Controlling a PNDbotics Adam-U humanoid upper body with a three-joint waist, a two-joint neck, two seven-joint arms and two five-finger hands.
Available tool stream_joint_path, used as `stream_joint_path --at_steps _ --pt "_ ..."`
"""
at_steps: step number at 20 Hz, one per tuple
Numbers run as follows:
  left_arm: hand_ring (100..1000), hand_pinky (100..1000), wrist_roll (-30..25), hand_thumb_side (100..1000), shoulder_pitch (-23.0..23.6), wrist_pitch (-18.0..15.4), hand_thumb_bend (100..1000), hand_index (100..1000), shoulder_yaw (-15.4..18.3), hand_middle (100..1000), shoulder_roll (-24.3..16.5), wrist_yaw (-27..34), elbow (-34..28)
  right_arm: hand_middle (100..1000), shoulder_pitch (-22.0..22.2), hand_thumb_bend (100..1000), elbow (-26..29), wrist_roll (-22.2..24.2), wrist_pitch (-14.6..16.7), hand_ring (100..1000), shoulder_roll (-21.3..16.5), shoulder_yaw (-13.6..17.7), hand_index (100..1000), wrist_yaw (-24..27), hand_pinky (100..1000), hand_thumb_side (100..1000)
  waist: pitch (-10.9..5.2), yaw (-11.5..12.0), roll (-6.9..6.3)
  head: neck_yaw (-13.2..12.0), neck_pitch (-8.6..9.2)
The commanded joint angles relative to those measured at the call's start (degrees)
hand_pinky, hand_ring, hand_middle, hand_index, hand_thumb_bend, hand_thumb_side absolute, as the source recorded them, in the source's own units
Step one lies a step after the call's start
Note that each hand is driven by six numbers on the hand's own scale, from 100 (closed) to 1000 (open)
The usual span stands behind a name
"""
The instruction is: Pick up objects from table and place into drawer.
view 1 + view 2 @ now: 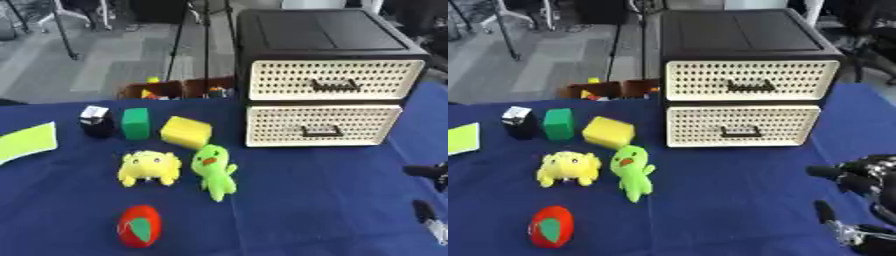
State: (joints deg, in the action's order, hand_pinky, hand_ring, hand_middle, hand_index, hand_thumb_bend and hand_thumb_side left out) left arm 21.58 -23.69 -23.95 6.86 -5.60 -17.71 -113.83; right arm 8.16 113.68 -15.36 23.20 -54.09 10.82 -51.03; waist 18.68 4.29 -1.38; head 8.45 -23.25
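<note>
matt blue cloth covers the table (pixel 315 200). the drawer unit (pixel 745 75) looks plastic, its black shell smooth, its cream fronts perforated. the green bird toy (pixel 214 172) and yellow plush toy (pixel 149 167) look soft.

The setting is a robotics lab or test area. A table (pixel 289 200) under a blue cloth holds a staged set of toys (pixel 214 171) and blocks (pixel 136 123) beside a drawer unit (pixel 328 80). Behind the table lies grey carpet (pixel 105 60), with black tripod legs (pixel 179 45) standing on it and office chair bases (pixel 474 22) at the far edge. A brown box (pixel 162 90) of small items sits behind the table.
</note>
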Motion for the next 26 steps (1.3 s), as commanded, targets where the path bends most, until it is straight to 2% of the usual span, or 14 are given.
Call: stream_joint_path --at_steps 1,3,8,13,18,26 --pt "699 507 -0.28 786 -0.41 0.01 206 886 -0.21 686 -1.1 0.25 -0.76 289 -0.3 100 0.91 2.08 -0.64 250 -3.44 0.17 845 1.62 264 490 -0.68 0.2 0.17 -0.05 1.56" --pt "699 506 -0.36 786 -0.42 0.0 205 886 -0.28 686 -1.2 0.31 -0.76 215 -0.79 100 0.91 2.38 -1.29 204 -4.41 0.28 814 3.39 231 418 -0.56 0.42 0.21 0.0 1.74" --pt "699 504 -0.58 789 -0.26 0.04 196 886 -0.43 686 -1.47 0.55 -0.76 117 -1.74 100 0.91 1.81 -3.04 163 -7.25 1.43 807 6.94 200 336 -0.14 0.71 0.46 0.19 1.72" --pt "699 503 -0.94 790 -0.21 0.04 186 886 -0.67 685 -1.63 0.84 -0.76 101 -2.95 100 0.91 5.89 -3.43 158 -9.49 1.42 807 8.54 201 308 0.24 1.07 0.64 0.66 1.74" --pt "699 501 -1.32 793 -0.18 0.05 175 887 -0.99 685 -1.61 1.23 -0.76 100 -5.62 100 0.91 10.05 -4.13 144 -11.61 0.93 814 12.41 196 258 0.62 1.73 0.68 1.64 2.07" --pt "700 498 -1.97 795 -0.04 0.15 155 887 -1.44 683 -1.58 1.93 -0.76 100 -9.37 100 0.91 14.3 -8.77 128 -14.0 -0.18 829 18.76 188 209 1.33 3.55 1.27 3.16 2.82"
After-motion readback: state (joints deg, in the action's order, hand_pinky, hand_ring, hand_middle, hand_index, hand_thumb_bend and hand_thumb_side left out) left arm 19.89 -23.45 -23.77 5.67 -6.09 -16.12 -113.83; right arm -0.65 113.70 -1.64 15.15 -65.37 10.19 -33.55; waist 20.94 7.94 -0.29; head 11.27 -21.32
